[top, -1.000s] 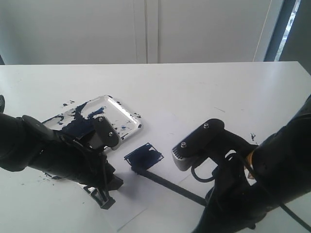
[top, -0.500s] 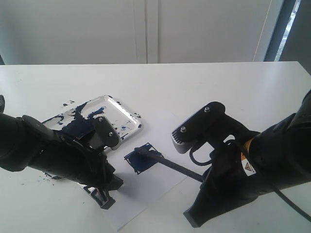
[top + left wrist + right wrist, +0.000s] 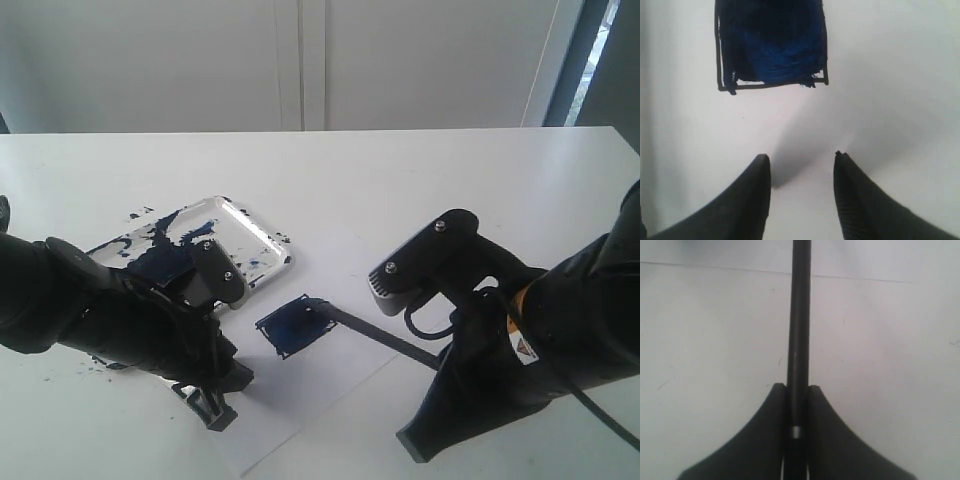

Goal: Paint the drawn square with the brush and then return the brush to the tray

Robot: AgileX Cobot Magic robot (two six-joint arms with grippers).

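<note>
The drawn square is on a white sheet of paper and is mostly filled with dark blue paint; the left wrist view shows the square with an unpainted strip along one edge. My right gripper is shut on the black brush. In the exterior view the brush slants down to the square's far right corner. The white tray, smeared with dark paint, lies just behind the square. My left gripper is open and empty, low over the paper near the square, and its fingers sit at the paper's left edge.
Dark paint splatters dot the white table around the tray, with a small fleck near the right arm. Both bulky black arms fill the front of the table. A pale wall stands behind the table's far edge.
The right arm has swung right and back, dragging the brush tip from the square's near left corner across to its far right corner. The left arm has not moved.
</note>
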